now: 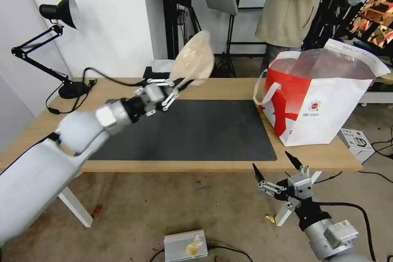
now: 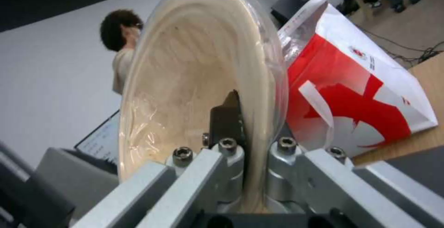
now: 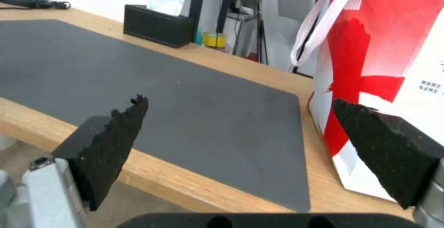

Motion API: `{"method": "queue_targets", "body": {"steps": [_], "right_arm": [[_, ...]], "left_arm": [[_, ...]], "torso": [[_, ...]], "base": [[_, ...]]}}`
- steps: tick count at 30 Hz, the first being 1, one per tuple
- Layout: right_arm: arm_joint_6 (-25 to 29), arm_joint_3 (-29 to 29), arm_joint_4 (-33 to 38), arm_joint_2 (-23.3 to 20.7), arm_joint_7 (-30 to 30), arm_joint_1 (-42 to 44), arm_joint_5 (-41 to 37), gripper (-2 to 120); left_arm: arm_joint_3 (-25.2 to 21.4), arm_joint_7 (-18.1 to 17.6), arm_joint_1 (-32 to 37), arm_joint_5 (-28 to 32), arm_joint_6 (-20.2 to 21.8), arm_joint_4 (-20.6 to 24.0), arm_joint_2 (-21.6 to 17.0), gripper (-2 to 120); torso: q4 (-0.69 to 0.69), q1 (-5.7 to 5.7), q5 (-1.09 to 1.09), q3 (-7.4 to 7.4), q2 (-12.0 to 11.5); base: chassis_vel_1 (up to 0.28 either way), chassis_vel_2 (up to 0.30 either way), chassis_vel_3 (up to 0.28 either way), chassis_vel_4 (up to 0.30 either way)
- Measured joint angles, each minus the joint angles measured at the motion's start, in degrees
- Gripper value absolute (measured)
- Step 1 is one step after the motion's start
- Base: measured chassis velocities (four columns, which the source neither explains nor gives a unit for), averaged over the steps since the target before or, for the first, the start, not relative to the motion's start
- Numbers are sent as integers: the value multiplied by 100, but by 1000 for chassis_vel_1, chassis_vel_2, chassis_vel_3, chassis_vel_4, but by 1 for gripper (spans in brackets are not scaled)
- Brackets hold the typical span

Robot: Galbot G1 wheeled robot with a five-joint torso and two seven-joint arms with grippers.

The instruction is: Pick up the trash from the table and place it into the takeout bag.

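Left gripper (image 1: 183, 82) is pinching the rim of the beige bowl (image 1: 193, 58), holding it tilted in the air above the table (image 1: 229, 88), left of the takeout bag (image 1: 323, 106). Bag is standing open on the table's right end. Right gripper (image 1: 276, 163) is hanging spread wide, empty, below the bag, off the table's front edge.

Beige bowl (image 1: 193, 58), red-and-white takeout bag (image 1: 323, 106), dark grey mat (image 1: 196, 131) on light-wood table (image 1: 229, 88).
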State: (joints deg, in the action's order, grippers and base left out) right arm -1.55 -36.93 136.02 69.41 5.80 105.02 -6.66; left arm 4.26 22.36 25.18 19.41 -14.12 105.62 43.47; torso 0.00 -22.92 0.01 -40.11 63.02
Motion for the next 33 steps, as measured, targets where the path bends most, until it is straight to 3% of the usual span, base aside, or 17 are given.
{"method": "queue_targets", "body": {"steps": [9,21,33], "right_arm": [[0,0,0,0,0,0,0,100],[0,0,0,0,0,0,0,100],[0,0,0,0,1,0,0,100]], "left_arm": [[762,13,-836,-329,-39,-700,677,1],[1277,90,-1507,-1023,-288,-1800,1716,1],[1458,190,-2064,-1700,-534,-2508,2385,1]], "torso": [[0,0,-1,0,0],[0,0,0,1,0],[1,0,0,0,0]], "base": [[0,0,0,0],[0,0,0,0],[0,0,0,0]]}}
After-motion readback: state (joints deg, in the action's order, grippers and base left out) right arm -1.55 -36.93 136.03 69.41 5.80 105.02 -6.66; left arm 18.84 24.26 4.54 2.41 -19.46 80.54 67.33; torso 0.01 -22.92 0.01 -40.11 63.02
